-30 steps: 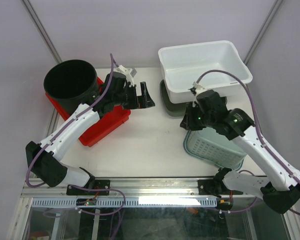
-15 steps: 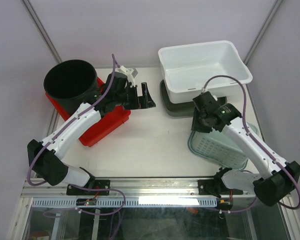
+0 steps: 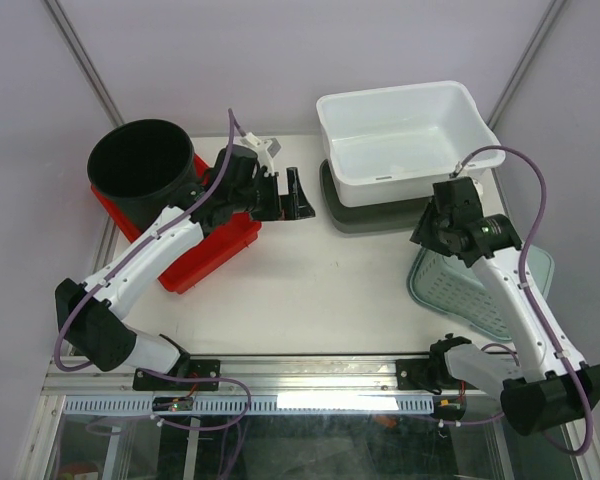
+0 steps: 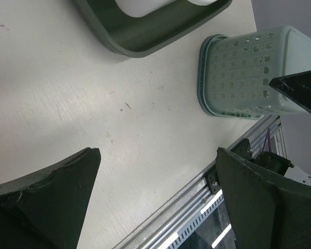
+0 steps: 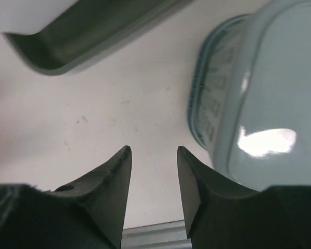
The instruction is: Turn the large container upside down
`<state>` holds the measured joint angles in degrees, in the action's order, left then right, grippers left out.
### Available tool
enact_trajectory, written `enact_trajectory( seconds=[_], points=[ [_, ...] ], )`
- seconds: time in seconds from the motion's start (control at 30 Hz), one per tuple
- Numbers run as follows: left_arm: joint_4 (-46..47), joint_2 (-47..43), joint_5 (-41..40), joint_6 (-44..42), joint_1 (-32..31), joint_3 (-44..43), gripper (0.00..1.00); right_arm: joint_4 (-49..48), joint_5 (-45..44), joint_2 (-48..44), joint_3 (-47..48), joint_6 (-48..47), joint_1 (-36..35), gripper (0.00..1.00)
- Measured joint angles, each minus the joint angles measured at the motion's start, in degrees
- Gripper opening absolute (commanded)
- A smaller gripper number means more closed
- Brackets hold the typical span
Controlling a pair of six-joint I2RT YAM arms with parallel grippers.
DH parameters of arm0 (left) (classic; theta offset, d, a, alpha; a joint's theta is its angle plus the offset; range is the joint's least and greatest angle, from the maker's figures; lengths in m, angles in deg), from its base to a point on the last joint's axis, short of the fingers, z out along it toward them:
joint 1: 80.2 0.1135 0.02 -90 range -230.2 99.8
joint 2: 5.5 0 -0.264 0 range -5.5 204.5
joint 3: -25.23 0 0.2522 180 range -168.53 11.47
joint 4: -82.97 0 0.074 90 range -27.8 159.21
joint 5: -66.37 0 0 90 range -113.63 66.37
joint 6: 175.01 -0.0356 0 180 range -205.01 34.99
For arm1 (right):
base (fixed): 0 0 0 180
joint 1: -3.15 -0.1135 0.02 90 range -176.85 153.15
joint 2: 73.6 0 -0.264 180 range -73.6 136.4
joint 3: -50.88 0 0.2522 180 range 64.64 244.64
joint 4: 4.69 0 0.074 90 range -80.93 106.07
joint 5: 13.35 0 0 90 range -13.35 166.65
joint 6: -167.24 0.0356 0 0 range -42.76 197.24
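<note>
A pale green perforated basket (image 3: 485, 292) lies rim down, base up, at the right of the table. It also shows in the left wrist view (image 4: 249, 72) and the right wrist view (image 5: 269, 104). My right gripper (image 3: 426, 232) hangs just left of it, open a little and empty (image 5: 153, 149), above bare table. My left gripper (image 3: 282, 195) is open wide and empty (image 4: 156, 155), held above the table's middle left. A large white tub (image 3: 410, 130) stands upright at the back right.
The white tub rests on a dark green tray (image 3: 350, 212), which also shows in both wrist views (image 4: 145, 36) (image 5: 93, 31). A black bucket (image 3: 140, 170) stands on a red tray (image 3: 205, 255) at the back left. The metal rail (image 3: 310, 372) runs along the near edge.
The green basket has slid right and now lies flat, base up. My right gripper has moved right and down. My left gripper has barely moved.
</note>
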<state>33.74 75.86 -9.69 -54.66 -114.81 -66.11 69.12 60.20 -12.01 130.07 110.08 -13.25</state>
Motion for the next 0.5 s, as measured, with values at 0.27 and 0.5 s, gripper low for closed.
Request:
enact_trajectory(
  seconds=[0.27, 0.5],
  points=[
    [0.4, 0.1, 0.7, -0.8, -1.4, 0.1, 0.99, -6.6, 22.0, -7.2, -3.4, -9.1, 0.0, 0.56],
    [2.0, 0.1, 0.7, -0.9, -1.4, 1.4, 0.99, -4.8, 34.1, -6.3, -8.1, -12.2, 0.0, 0.57]
  ],
)
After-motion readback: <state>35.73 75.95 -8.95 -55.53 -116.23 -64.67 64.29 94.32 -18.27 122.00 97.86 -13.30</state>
